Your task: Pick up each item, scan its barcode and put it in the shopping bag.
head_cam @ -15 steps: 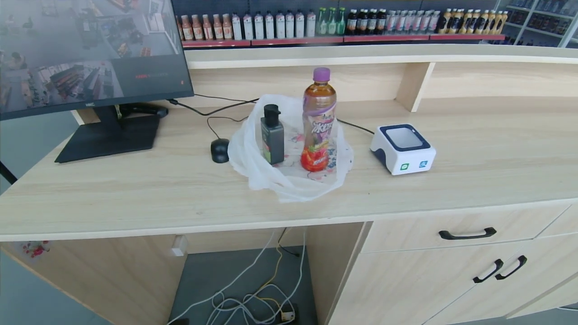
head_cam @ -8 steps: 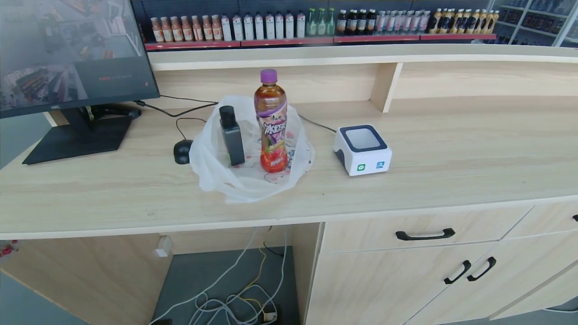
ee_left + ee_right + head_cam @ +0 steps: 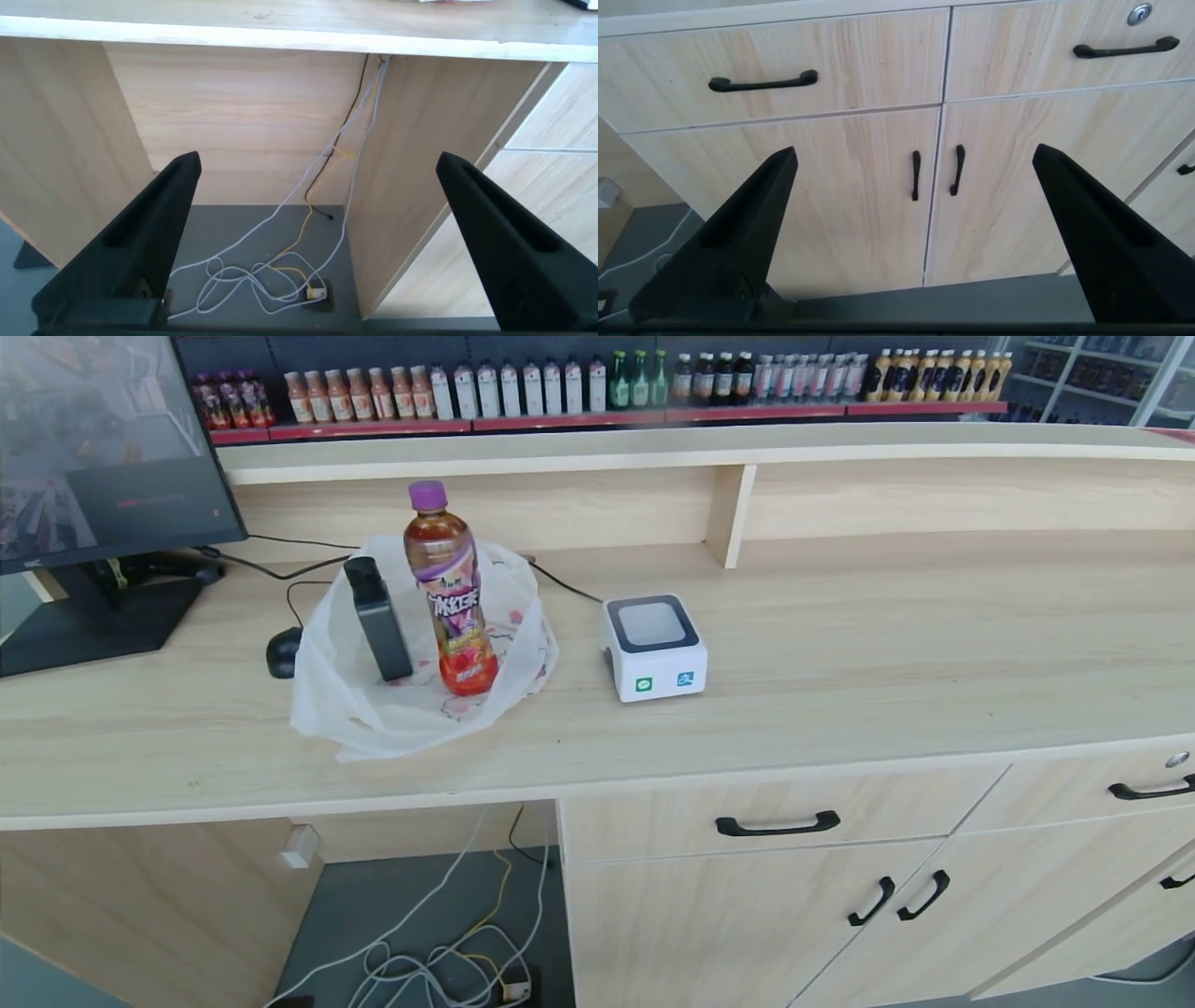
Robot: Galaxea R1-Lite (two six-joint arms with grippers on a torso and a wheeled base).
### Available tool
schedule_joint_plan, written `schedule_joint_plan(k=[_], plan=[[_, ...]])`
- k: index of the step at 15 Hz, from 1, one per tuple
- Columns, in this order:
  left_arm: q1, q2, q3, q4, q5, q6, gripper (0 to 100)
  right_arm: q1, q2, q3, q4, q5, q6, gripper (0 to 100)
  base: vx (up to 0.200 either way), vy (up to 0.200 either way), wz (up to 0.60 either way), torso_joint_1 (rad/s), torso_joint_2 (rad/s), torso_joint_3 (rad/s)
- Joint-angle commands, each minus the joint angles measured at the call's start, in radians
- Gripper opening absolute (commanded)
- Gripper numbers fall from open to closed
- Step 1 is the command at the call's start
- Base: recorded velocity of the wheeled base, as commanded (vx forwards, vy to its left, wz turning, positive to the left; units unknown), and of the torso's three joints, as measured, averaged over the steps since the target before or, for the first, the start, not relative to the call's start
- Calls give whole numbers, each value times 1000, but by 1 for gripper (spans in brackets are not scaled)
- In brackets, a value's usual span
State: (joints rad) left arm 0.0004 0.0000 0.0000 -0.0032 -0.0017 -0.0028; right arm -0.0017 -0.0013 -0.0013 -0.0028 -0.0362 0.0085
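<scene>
Btl [image 3: 449, 590] w/ purple label upright in shopping bag [image 3: 329, 707]

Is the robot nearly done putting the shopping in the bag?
Done: the dark grey pump bottle and the purple-capped orange drink bottle both stand inside the white plastic shopping bag, beside the white box scanner. In hand: nothing; the left claw and right claw are open, low by the cupboards. Left: probably nothing to pack, though whether they were scanned can't be seen.
</scene>
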Motion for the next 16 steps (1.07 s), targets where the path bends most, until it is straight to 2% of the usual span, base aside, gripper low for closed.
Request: schedule_joint_plan(k=[1,16], plan=[[0,0,0,0,0,1,100,0,1,1,0,1,1,100,0,-200,0,2,2,-2],[0,2,0,0,0,6,100,0,1,0,0,-1,1,100,0,0,0,0,0,0]])
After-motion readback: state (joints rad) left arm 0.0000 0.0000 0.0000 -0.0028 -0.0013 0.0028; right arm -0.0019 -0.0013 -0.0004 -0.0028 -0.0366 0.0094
